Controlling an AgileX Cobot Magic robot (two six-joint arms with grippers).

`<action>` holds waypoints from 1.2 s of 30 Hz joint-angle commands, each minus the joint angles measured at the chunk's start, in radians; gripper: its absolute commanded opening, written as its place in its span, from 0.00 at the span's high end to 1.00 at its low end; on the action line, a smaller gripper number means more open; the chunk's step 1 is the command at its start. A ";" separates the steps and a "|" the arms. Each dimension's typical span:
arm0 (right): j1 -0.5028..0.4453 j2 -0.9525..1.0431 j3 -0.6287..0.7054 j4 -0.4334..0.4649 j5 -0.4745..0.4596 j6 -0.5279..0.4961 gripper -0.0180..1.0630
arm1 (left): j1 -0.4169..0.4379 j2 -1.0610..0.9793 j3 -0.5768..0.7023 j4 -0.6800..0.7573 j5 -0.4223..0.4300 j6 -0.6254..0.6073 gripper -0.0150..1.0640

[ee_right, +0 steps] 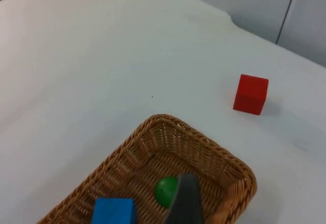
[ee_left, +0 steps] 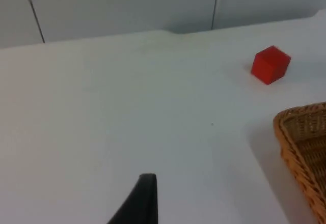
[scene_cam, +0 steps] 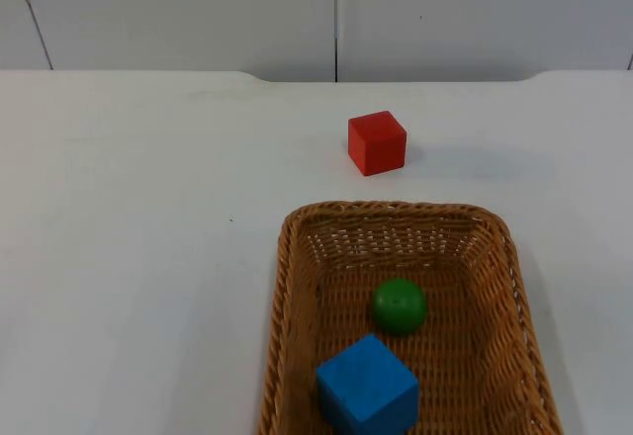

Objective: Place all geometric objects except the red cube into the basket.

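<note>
- No readable writing or brand marks on any object
- White table top (scene_cam: 148, 257), matte; ends at a grey partition wall (scene_cam: 198, 10) across the upper frame of the top view, with a vertical seam near centre
- Table's far edge has a shallow recessed notch in the middle of the top view
- Wicker basket (scene_cam: 287, 287) sits lower right of centre in the top view, long side running toward the camera, near end cut off by the lower frame edge
- Inside it: green ball (scene_cam: 400, 305) about mid-basket, blue cube (scene_cam: 368, 386) just below it in frame, toward the basket's left wall; whether the two touch I can't tell
- Red cube (scene_cam: 377, 142) out on the table, above the basket in the top view, well apart from its far rim, turned slightly
- Left gripper: one black fingertip (ee_left: 138, 201) over bare table, basket off to the side, red cube farther off; holding nothing, how far open can't tell
- Right gripper: one fingertip (ee_right: 184, 201) above the basket, overlapping the green ball's edge in its wrist view; holding nothing, how far open can't tell
</note>
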 commanded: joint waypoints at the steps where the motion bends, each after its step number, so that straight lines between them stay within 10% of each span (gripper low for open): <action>1: -0.004 -0.068 0.032 -0.001 0.022 0.000 0.38 | 0.004 -0.040 -0.003 -0.012 0.035 0.002 0.01; 10: -0.004 -0.387 0.195 -0.001 0.097 0.000 0.36 | 0.004 -0.211 -0.003 -0.011 0.175 -0.036 0.01; 16: -0.004 -0.563 0.217 -0.007 0.254 0.003 0.01 | 0.004 -0.254 -0.005 0.054 0.221 -0.142 0.01; 36: -0.006 -0.812 0.267 -0.029 0.436 -0.062 0.01 | 0.004 -0.254 0.056 0.199 0.216 -0.161 0.01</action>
